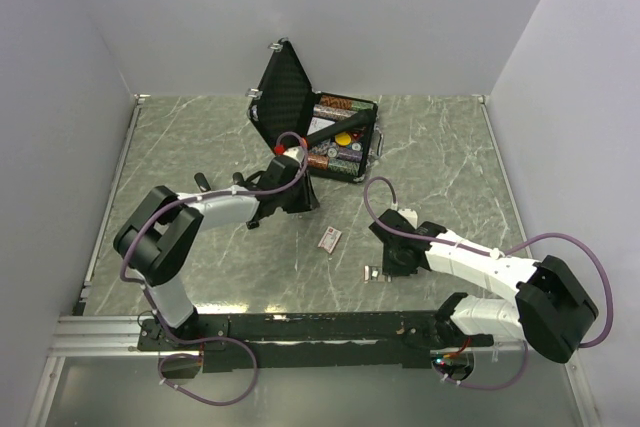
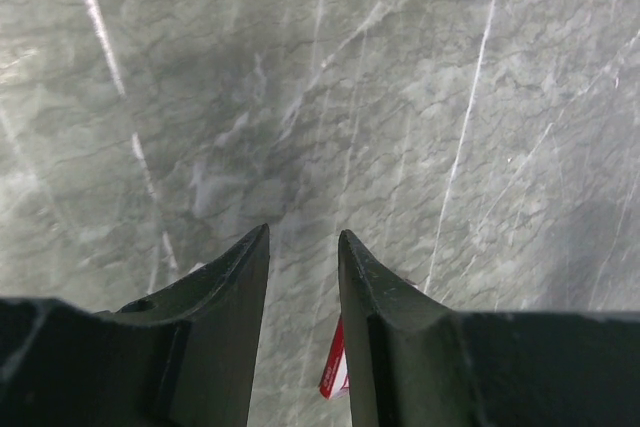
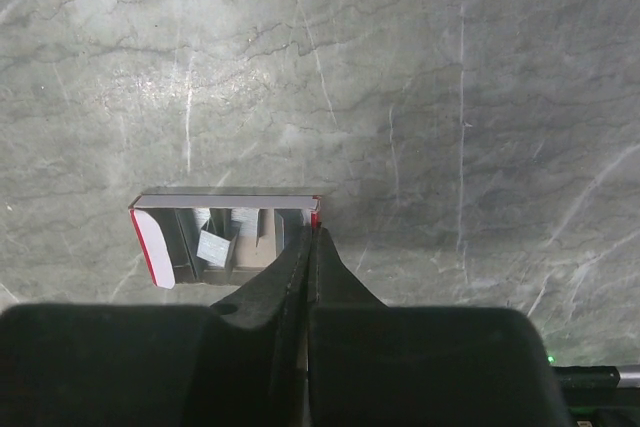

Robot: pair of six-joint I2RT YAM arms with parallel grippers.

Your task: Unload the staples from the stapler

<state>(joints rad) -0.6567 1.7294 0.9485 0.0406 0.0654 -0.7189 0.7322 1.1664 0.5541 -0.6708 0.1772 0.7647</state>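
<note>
A black long thing that looks like the stapler [image 1: 335, 130] lies across the open black case [image 1: 285, 87] at the back. In the right wrist view a small red and white staple box [image 3: 150, 247] lies open on the table, with loose staple strips [image 3: 215, 245] inside. My right gripper [image 3: 312, 232] is shut, and its tips touch the box's right end corner. From above, the right gripper [image 1: 388, 259] is low beside a small box [image 1: 372, 272]. My left gripper [image 2: 303, 237] is open over bare marble near the case, with nothing between its fingers [image 2: 245, 277].
A second small pink and white box [image 1: 330, 238] lies between the two arms. A red and white edge [image 2: 335, 372] shows under my left fingers. The case's lid stands upright, and coloured items [image 1: 340, 152] fill its base. White walls close three sides of the table.
</note>
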